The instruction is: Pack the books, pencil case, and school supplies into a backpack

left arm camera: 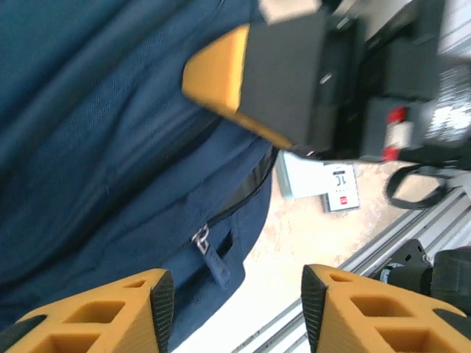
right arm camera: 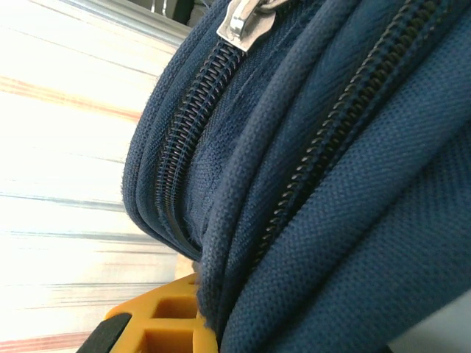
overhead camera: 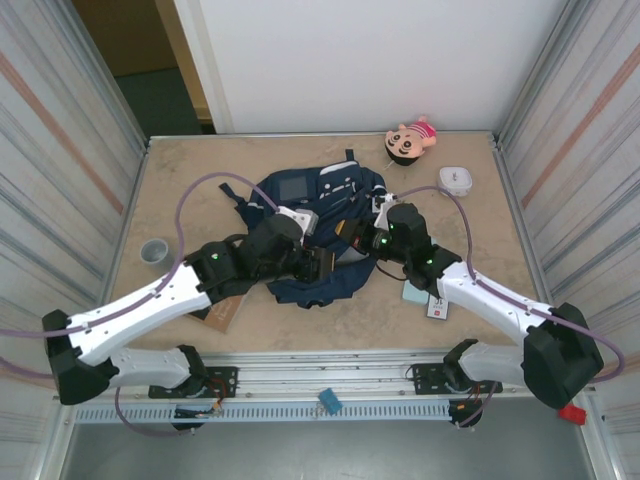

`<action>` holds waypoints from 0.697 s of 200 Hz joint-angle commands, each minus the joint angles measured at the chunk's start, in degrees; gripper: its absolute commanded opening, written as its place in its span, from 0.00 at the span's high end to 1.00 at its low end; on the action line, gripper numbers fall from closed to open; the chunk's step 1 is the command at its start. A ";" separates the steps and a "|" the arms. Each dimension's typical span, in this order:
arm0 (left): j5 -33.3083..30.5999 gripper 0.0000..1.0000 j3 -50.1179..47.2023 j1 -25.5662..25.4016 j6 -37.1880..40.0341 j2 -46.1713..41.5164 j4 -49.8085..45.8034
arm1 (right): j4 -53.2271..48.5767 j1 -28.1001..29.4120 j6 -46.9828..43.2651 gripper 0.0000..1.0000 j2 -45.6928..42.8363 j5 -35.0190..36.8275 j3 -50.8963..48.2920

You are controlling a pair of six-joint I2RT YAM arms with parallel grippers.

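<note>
Jaws on the right arm are closed tight, and by the look of the right wrist view they pinch a fold of the backpack [overhead camera: 330, 288] along its piped rim, with one orange finger [right arm camera: 158, 323] tucked under the cloth. Left jaws stand partly open and hold nothing; their fingers [left arm camera: 103, 316] hang over the bag's lower edge.

The backpack lies flat mid-bench, both arms meeting over it. The book [overhead camera: 222, 312] lies on the bench [overhead camera: 200, 190] under the left arm. The pencil case [overhead camera: 414, 293] and the white pack of school supplies [overhead camera: 438, 310] lie side by side under the right arm. None of them is packed.

The step in hand looks like opening a zip. To do it well, the right jaws should hold the rim taut so the teeth lie straight. The left jaws should take the dangling zipper pull [left arm camera: 208, 254] squarely on the tab, not on the surrounding cloth. The pull should then go along the line of the teeth, low and steady, so that the bag is not dragged across the bench. The metal slider [right arm camera: 245, 18] near the right jaws belongs to another zip line; I cannot tell which compartment each serves.

The white pack bears black print and a small red mark, too blurred to read. A red and white label [left arm camera: 397, 132] on the right arm is likewise illegible.
</note>
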 commanded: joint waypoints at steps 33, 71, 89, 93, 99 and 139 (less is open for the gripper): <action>-1.84 0.53 0.06 -3.37 -12.75 4.50 -4.15 | 3.77 0.57 -2.54 1.00 -0.87 2.18 4.13; -1.16 0.55 -0.86 -3.54 -13.85 6.67 -2.52 | 3.94 1.05 -2.73 1.00 -0.75 2.10 4.65; -0.79 0.58 -1.26 -3.51 -14.40 7.73 -1.08 | 3.83 1.21 -2.83 1.00 -0.71 1.92 4.90; -0.79 0.58 -1.41 -3.53 -14.47 7.99 -0.83 | 3.85 1.21 -2.74 1.00 -0.72 1.89 5.01; -0.79 0.58 -1.51 -3.54 -14.71 8.28 -0.38 | 3.82 1.30 -2.81 1.00 -0.66 1.91 5.02; -3.87 0.65 -2.70 -3.55 -16.12 9.34 0.78 | 3.84 1.82 -2.94 1.00 -0.83 1.90 5.30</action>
